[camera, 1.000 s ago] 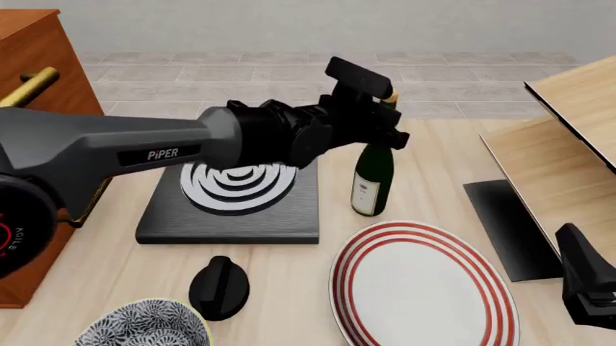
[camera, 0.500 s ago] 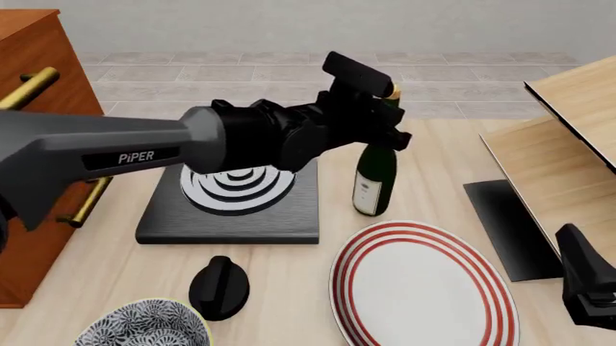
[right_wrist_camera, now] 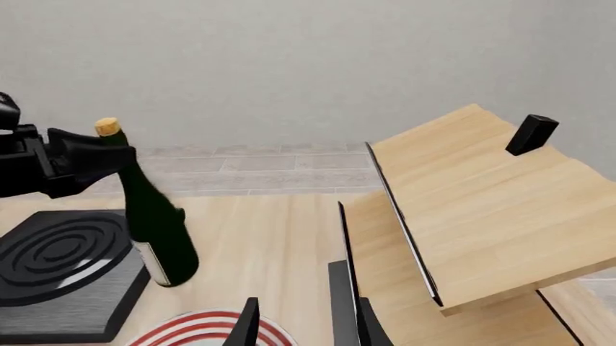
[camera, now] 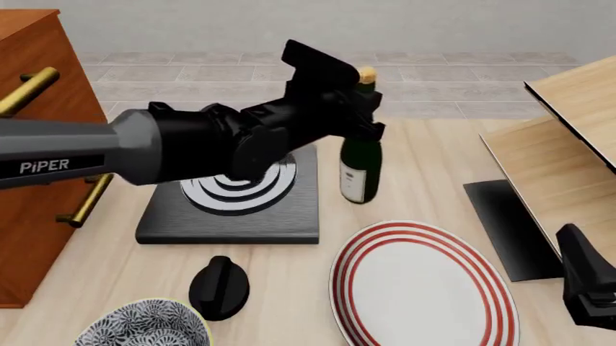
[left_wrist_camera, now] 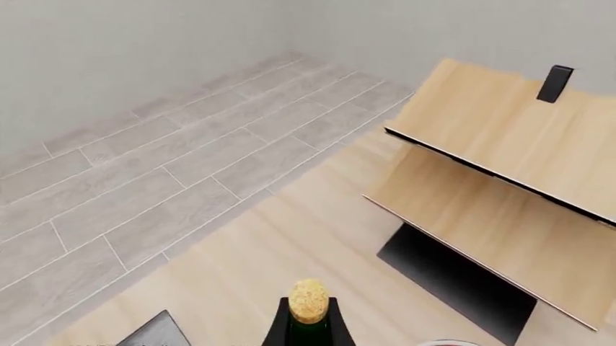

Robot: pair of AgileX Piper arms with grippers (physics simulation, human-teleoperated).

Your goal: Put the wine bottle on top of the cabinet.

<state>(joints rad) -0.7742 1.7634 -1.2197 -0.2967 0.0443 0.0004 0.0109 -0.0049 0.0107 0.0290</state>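
In the front view, we saw that the wine bottle (camera: 361,162) had shifted left and up from where it stood half a second before — its base now looked clear of the table, so we judged the lift begun. The left gripper (camera: 354,119) was clamped on the neck just under the cork, at upper centre of the frame, the bottle hanging below it and leaning slightly. The cabinet (camera: 34,86) stood at the far left edge, well apart, so the carry was mostly still ahead of us. The right gripper (camera: 587,288) sat idle at lower right; we could not tell how its fingers stood.

In the left wrist view, the cork showed, at bottom centre — the fingertips were on both sides of it.

In the right wrist view, the bottle hung tilted at left, its base beside the black coaster (right_wrist_camera: 58,277), pinched at the neck.
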